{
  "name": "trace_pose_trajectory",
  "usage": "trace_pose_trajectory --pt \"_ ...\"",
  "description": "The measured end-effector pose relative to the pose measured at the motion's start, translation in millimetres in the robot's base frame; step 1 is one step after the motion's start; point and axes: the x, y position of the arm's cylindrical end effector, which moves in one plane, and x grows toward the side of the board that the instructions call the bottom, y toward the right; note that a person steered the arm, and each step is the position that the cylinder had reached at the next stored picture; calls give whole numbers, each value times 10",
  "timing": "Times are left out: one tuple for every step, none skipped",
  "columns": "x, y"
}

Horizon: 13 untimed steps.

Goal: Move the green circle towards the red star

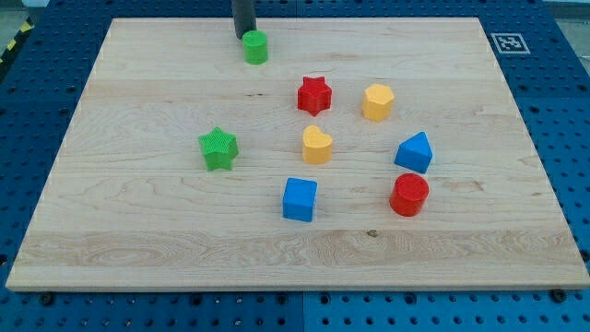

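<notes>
My tip [244, 35], a bare rod gripping nothing, behind green circle [255, 46]; an off-centre push may deflect it past red star [314, 94]

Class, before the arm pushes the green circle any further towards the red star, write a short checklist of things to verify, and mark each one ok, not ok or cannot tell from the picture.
1. My tip sits on the far side of the green circle from the red star: ok, it is at the circle's upper left.
2. Tip touching the circle: cannot tell; they look adjacent.
3. Straight path from circle to star free of blocks: ok.
4. Circle well inside the board: not ok, it is close to the view's top edge.
5. Yellow hexagon and yellow heart stand near the star, so an overshoot could disturb them: not ok.
</notes>
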Motion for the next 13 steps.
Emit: trace_pose_trajectory --pt "192 25" --pt "196 42" --pt "-42 71" --pt "-53 119" --pt "82 139" --pt "272 202" --pt "406 264" --pt "515 325" --pt "636 353" --pt "787 353" --pt "1012 353" --pt "1233 353" --pt "1368 353"
